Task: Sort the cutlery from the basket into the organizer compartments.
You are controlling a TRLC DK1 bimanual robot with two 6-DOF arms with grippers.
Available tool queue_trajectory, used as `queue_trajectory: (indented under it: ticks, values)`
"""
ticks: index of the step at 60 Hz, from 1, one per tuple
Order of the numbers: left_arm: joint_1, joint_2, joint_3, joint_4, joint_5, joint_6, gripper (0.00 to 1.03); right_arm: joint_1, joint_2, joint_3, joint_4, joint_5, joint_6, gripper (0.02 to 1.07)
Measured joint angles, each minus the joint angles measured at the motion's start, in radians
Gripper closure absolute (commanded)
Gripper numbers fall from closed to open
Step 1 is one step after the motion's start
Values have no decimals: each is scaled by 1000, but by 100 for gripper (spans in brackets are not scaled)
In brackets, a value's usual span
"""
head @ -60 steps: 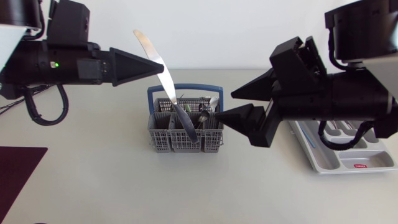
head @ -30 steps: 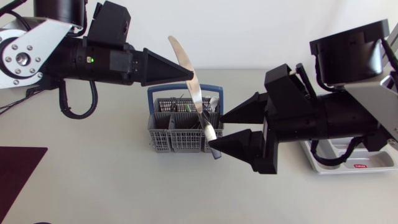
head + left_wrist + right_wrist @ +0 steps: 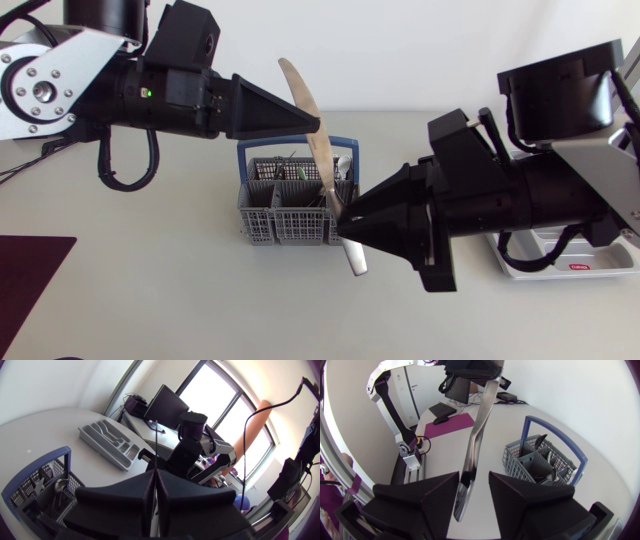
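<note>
pale tabletop (image 3: 180,290) lies under both arms, and above it is the thing that matters: a table knife (image 3: 322,165), held in the air over the grey basket (image 3: 262,222) rather than standing in it, tilted so its lower end dips past the basket's near wall. it hangs there because the left gripper (image 3: 316,127) pinches it high on its length, jaws closed flat on the metal. the left wrist view shows the knife (image 3: 155,450) edge-on, a thin line rising from the slit between that gripper's (image 3: 154,482) tips. the right gripper (image 3: 343,226) sits at the knife's lower part, which reads to me as a hand-over. in the right wrist view the knife (image 3: 481,415) passes between the right gripper's (image 3: 474,479) tips. the jaws are narrow, yet table shows between the metal and one finger, so i judge it not clamped yet. the likely reason for passing it across is that the organizer (image 3: 595,258) lies on the right side, partly under the right arm and well apart from the basket. the remaining cutlery (image 3: 542,457) stands in the basket's cells below its blue handle (image 3: 290,140). which end of the knife is the blade i cannot tell. a dark mat (image 3: 30,265) at the table's left corner plays no part.
</note>
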Motion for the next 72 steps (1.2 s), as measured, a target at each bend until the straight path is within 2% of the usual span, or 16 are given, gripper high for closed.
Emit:
queue_trajectory:
  ticks: [2, 18, 21, 23, 29, 30, 31, 34, 40, 50, 54, 55, 58, 61, 67, 72]
  values:
    - [0, 0, 0, 0, 0, 0, 100, 1, 0, 0, 0, -3, 0, 92]
    - [-4, 0, 0, 0, 26, 3, 99, 24, -1, 0, -22, -21, 17, 99]
    - [-5, 0, 0, 0, 19, 2, 84, 24, -1, 0, -28, -32, 15, 100]
    - [-3, 0, 0, 0, 19, -1, 82, 24, -1, 0, -31, -41, 16, 101]
    - [-1, -2, 0, 4, 19, -5, 86, 23, -1, 0, -34, -45, 15, 101]
    - [-1, -2, 0, 4, 19, -5, 93, 23, -1, 0, -34, -45, 15, 101]
    - [-1, -2, 0, 7, 19, -6, 97, 22, -1, 0, -34, -45, 15, 101]
    - [-1, -2, 0, 24, 19, -20, 100, 22, -1, 0, -33, -45, 16, 101]
    - [-1, -2, 0, 78, 19, -45, 100, 18, 8, 0, -30, -44, 16, 100]
    - [27, -3, -1, 82, 20, -48, 100, 16, 11, -10, -37, -2, -2, 98]
    - [54, -7, -2, 43, -10, -14, 100, 14, 2, -31, -47, 42, -25, 96]
    - [62, -9, -2, 0, -32, 22, 100, 10, -1, -41, -53, 50, -34, 96]
    - [72, -15, 0, -147, -112, 140, 100, 0, -3, -64, -60, 64, -50, 91]
    - [71, -15, -2, -249, -192, 238, 100, -11, -1, -86, -55, 107, -66, 81]
    - [60, -15, -26, -289, -270, 361, 100, -26, 53, -116, -8, 180, -68, 71]
    - [48, -15, -60, -288, -343, 430, 100, -33, 155, -119, 69, 217, -64, 53]
